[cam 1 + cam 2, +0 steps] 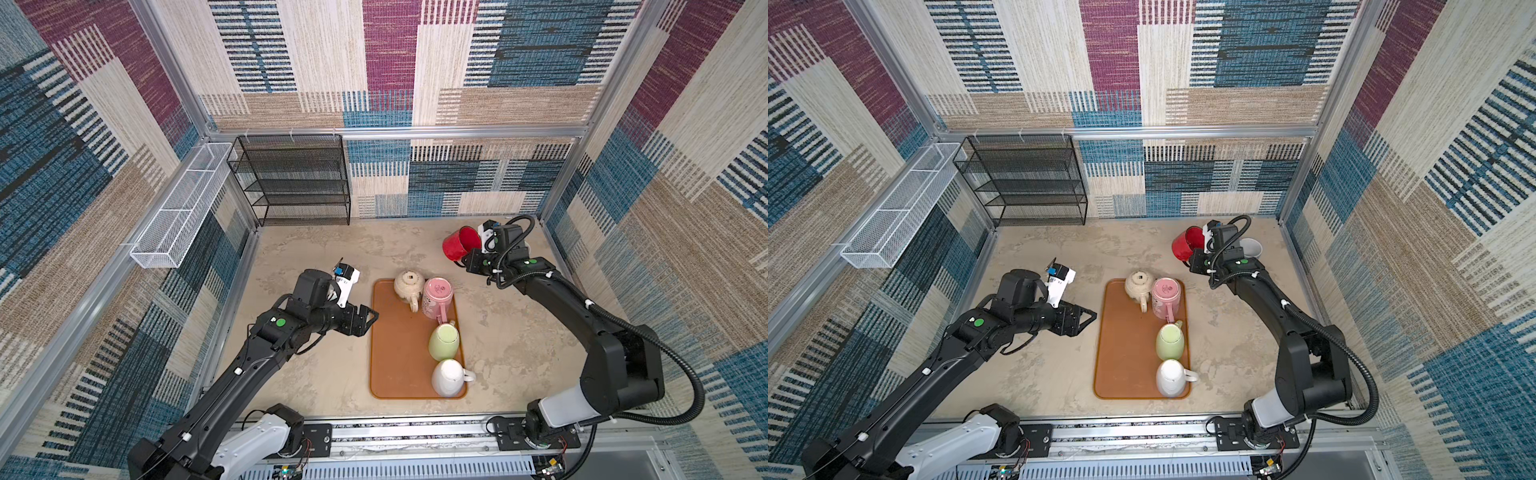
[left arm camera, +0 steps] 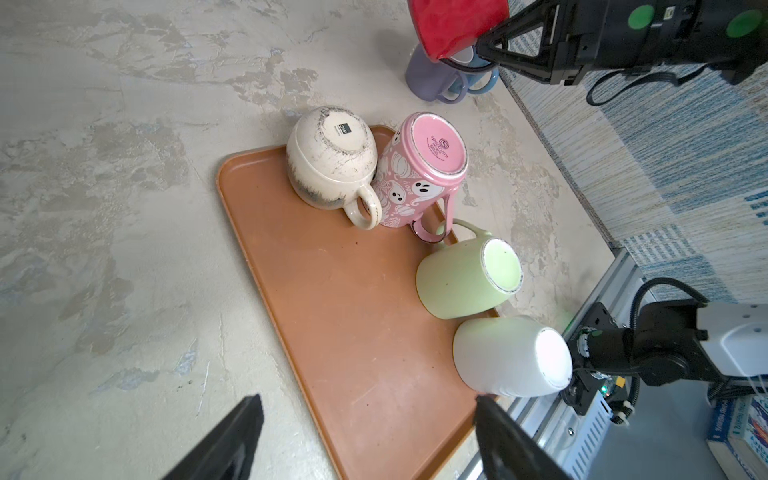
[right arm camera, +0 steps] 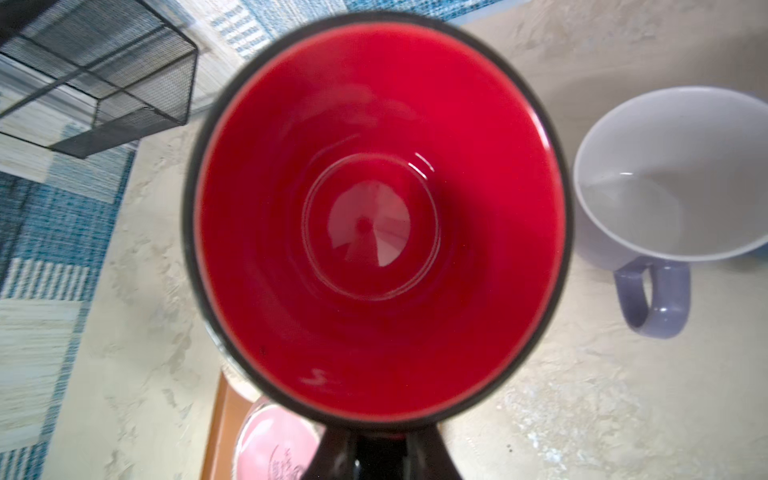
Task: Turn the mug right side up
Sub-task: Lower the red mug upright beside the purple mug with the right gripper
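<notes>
Red mug: it fills my right wrist view, with its open mouth turned straight at that camera and the red inside and dark rim plain to see.
Right tool: it is clamped on the mug at the edge nearest the wrist. It has the handle.
Mug's place: in both top views I see it held off the desk near the far right corner, lying tilted on its side and clear of the tray.
Lavender mug: it stands upright on the desk just beside the red one, handle toward the tray side.
Left tool: its jaws are spread wide and hold nothing. It hangs by the left edge of the tray, pointing across it.
Tray: it is brown and lies lengthwise mid-desk, with its left half bare.
Cream mug: it sits bottom up at the tray's far end.
Pink mug: it is bottom up with a ghost print, touching the cream one.
Green mug: it is base upward along the tray's right edge, next to the pink mug's handle.
White mug: it is base upward at the near right corner of the tray.
Black mesh rack: it stands against the back wall on the left.
White mesh basket: it is fixed to the left wall rail.
</notes>
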Tool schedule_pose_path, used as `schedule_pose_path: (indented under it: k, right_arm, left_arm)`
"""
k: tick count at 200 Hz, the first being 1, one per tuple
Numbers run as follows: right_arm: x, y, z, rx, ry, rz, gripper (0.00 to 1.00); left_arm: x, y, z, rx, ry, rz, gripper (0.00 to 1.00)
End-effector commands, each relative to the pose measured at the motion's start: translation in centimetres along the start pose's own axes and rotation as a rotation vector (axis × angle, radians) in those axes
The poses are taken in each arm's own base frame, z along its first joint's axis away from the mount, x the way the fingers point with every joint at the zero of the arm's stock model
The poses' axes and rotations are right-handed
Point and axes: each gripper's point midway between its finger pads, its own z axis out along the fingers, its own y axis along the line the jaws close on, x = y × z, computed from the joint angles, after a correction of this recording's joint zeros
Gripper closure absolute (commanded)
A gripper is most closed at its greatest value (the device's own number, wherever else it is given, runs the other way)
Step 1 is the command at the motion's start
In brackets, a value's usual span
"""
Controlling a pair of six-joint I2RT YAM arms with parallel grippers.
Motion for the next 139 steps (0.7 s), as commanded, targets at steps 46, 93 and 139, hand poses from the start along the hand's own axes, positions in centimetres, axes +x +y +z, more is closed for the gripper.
schedule_pose_path:
  k: [46, 93, 139]
  right_arm:
    - [-1.1, -2.1, 2.2, 0.116, -0.006, -0.059, 1.00]
    - [-0.5, -3.8, 3.9, 0.187, 0.022, -0.077, 1.00]
    - [-0.3, -5.0, 4.7, 0.244, 0.034, -0.095, 1.00]
  left_arm:
    - [0.6, 0.4, 0.1, -0.018, 0.017, 0.041, 0.15]
    - [0.9, 0.6, 0.5, -0.018, 0.038, 0.030, 0.15]
    - [1.0, 0.7, 0.8, -0.022, 0.048, 0.029, 0.15]
